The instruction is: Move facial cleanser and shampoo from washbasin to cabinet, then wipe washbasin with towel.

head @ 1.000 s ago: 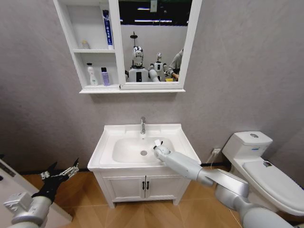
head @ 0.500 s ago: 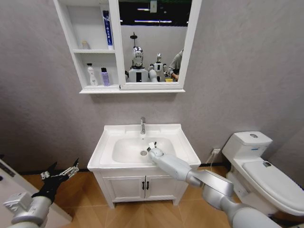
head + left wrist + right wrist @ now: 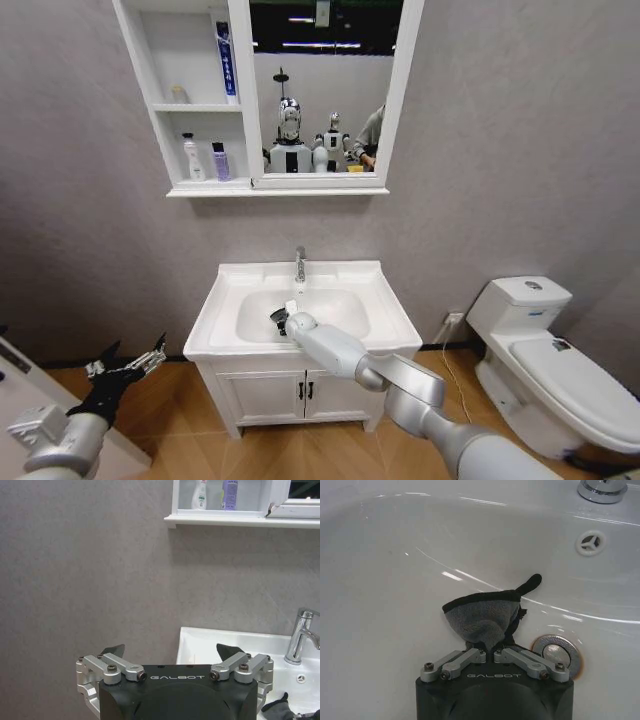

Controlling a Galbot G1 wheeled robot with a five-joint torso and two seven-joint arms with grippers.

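Note:
The white washbasin (image 3: 385, 300) stands below the wall cabinet (image 3: 140, 60). My right gripper (image 3: 284, 321) is down in the bowl, left of the drain (image 3: 555, 652), and shut on the dark grey towel (image 3: 481, 617), which is pressed against the bowl's surface. The towel (image 3: 277, 317) also shows as a dark patch in the head view. A white bottle (image 3: 192, 158) and a purple bottle (image 3: 219, 160) stand on the cabinet's lowest shelf, and a blue tube (image 3: 226, 60) stands on the top one; I cannot tell which is the facial cleanser or the shampoo. My left gripper (image 3: 125, 370) hangs open, low and left of the washbasin.
A chrome tap (image 3: 300, 264) rises at the basin's back rim. A white toilet (image 3: 540, 340) stands to the right. Under the basin is a two-door cupboard (image 3: 300, 392) with black handles. The mirror (image 3: 320, 90) reflects the robot. A grey wall runs behind.
My right gripper has swept leftwards across the bowl with the towel, from the right side past the drain. The left arm has not moved.

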